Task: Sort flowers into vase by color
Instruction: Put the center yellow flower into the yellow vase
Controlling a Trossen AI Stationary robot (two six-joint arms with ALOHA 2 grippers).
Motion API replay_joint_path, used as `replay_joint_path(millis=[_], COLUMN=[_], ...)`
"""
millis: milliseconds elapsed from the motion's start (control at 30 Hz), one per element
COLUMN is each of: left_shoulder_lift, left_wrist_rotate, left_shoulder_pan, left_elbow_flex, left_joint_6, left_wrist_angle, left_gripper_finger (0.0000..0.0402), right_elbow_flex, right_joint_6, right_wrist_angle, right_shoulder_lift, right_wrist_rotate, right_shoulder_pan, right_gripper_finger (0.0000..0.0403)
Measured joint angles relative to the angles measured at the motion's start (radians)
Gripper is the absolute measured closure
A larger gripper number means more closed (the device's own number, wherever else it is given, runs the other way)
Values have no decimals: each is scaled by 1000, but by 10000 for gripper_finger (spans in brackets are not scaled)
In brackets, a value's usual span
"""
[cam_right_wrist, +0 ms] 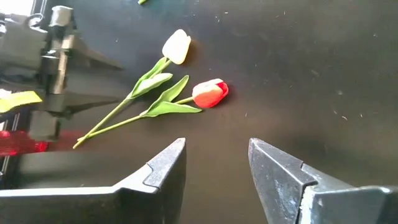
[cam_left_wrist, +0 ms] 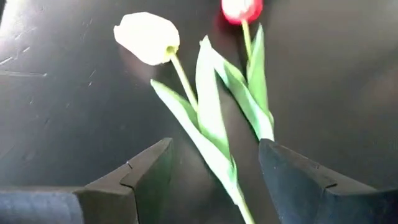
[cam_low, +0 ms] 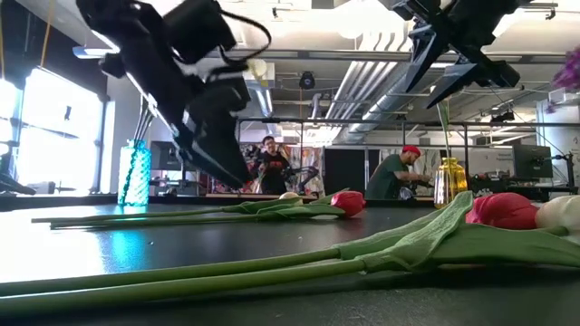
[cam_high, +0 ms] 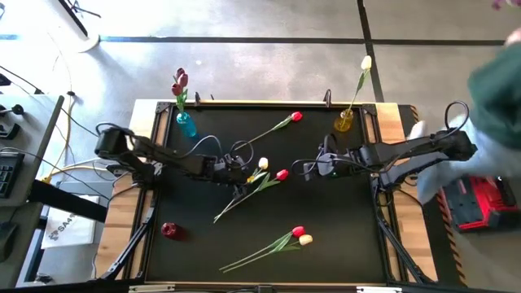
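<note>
A cream-white tulip (cam_high: 262,163) and a red tulip (cam_high: 282,174) lie side by side mid-table, with their stems running toward the near left. My left gripper (cam_left_wrist: 214,146) hovers open over their stems. Its fingers stand on either side of the leaves (cam_left_wrist: 211,118) without touching. My right gripper (cam_right_wrist: 217,144) is open just right of the red head (cam_right_wrist: 210,93). A blue vase (cam_high: 186,124) holds dark pink tulips. A yellow vase (cam_high: 344,120) holds a cream one. A lone red tulip (cam_high: 295,116) lies near the far edge. A red and cream pair (cam_high: 301,237) lies near the front.
A small red vessel (cam_high: 168,230) stands at the near left of the mat. A person's teal sleeve (cam_high: 496,89) and a red case (cam_high: 476,203) are beyond the table's right edge. People stand in the room behind (cam_low: 399,172). Bare mat lies between the flower groups.
</note>
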Motion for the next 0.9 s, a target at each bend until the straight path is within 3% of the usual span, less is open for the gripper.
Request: replay_joint_path(millis=[267, 533, 900], left_shoulder_lift=[105, 158, 84], left_wrist_rotate=[70, 44, 37], left_shoulder_pan=[1, 7, 7], left_elbow_flex=[1, 4, -1], left_joint_6=[17, -23, -29], left_wrist_angle=[98, 109, 98], left_gripper_finger=[207, 257, 391], right_elbow_flex=[0, 0, 0], right_joint_6=[0, 0, 3], right_wrist_angle=[-1, -3, 7], right_shoulder_lift=[0, 0, 0], right_wrist_rotate=[-2, -3, 22], right_shoulder_pan=[0, 0, 0], right_gripper_finger=[240, 240, 240])
